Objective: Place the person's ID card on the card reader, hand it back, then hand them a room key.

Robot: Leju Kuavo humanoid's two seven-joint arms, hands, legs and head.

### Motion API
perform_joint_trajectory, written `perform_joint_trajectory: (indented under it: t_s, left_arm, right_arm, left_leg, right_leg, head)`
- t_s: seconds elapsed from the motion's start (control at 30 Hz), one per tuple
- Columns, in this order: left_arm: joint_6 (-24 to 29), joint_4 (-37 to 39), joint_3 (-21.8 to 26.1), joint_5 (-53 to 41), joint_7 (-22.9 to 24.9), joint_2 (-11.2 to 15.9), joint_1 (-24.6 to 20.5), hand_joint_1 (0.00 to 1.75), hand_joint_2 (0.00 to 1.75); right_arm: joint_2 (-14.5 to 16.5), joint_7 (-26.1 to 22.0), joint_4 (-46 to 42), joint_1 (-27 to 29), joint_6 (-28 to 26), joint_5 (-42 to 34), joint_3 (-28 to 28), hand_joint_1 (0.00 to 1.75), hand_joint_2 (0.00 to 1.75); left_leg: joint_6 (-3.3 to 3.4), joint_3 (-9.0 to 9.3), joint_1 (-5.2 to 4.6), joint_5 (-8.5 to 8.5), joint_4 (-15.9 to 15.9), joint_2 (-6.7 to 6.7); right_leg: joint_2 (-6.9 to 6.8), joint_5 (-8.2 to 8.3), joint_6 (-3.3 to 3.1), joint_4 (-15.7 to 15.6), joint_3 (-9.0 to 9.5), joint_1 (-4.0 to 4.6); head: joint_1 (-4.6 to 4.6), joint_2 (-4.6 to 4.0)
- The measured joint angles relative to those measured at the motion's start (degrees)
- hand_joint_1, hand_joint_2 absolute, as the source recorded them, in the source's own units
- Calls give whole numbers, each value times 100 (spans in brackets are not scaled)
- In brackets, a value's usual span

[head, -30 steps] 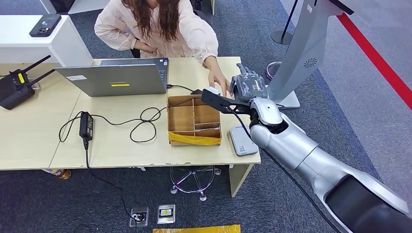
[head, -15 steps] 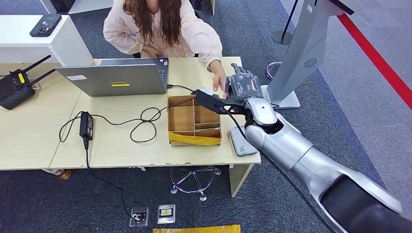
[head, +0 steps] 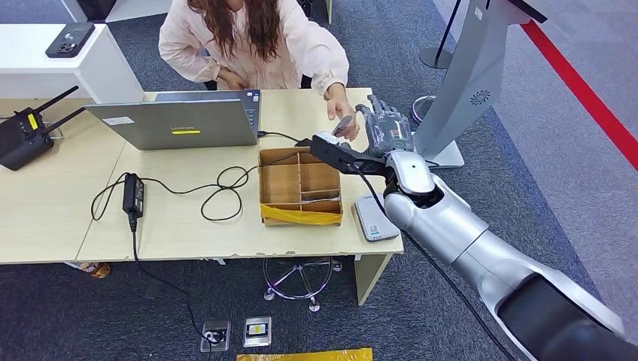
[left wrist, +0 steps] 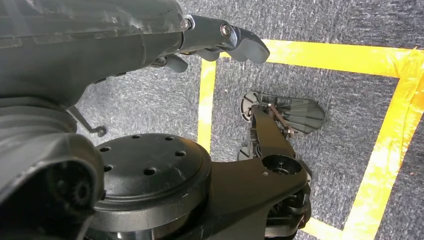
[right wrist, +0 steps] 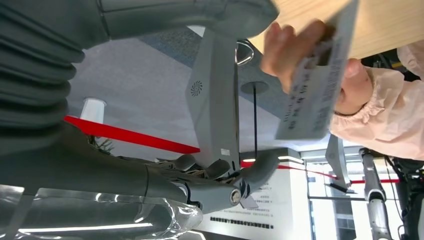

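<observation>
Two views catch the ID card (right wrist: 315, 75): from the head it's a grey sliver above the desk's (head: 60, 218) far right corner, but the right wrist view shows the person's hand (right wrist: 295, 50) pinching it. Right hand (head: 387, 128) is just beside it, fingers spread, holding nothing. Left hand (left wrist: 210, 42) hangs over grey carpet (left wrist: 345, 75) with yellow tape (left wrist: 387, 155), fingers loosely curled on nothing. Card reader (head: 375, 218) sits at the near right corner, next to the cardboard tray (head: 301, 218).

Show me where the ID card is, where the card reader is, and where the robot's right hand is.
ID card (right wrist: 315, 85), right wrist view, middle of the card's printed face, held by the person.
card reader (head: 375, 219), head view, middle of its grey top.
right hand (head: 385, 129), head view, back of the hand.
</observation>
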Motion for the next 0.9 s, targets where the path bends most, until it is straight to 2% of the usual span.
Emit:
perform_joint_trajectory:
  t_s: [0.4, 0.57, 0.7, 0.9]
  left_arm:
    - [-15, 22, 2, 23, -13, 0, -1, 0, 0]
    - [-60, 43, 16, 31, -32, 0, 0, 0, 0]
    - [-72, 47, 19, 72, 42, -8, 16, 0, 0]
    - [-43, 61, 24, 172, -19, -5, 58, 0, 0]
  right_arm:
    - [44, -120, -1, 5, -65, 143, -111, 0, 0]
    - [65, -215, -99, 92, -345, 173, -277, 0, 0]
    - [-216, -59, -858, 730, -544, 247, -625, 0, 0]
    - [-925, 232, -2413, 1782, -708, 67, -1209, 0, 0]
  left_leg:
    - [-1, -3, 0, 0, -1, -1]
    - [-1, 4, 0, 1, 1, -2]
    - [-1, 2, 0, -1, 2, -12]
    - [-3, -2, -1, -10, 2, -5]
  right_leg:
    - [-2, -1, -1, 2, -1, 0]
    - [-2, -1, -1, 1, -3, 0]
    - [-13, -3, -3, -1, -1, 1]
    - [-3, -4, -3, -5, -7, -1]
  head:
    - [2, 0]
    - [1, 0]
    - [2, 0]
    - [3, 0]
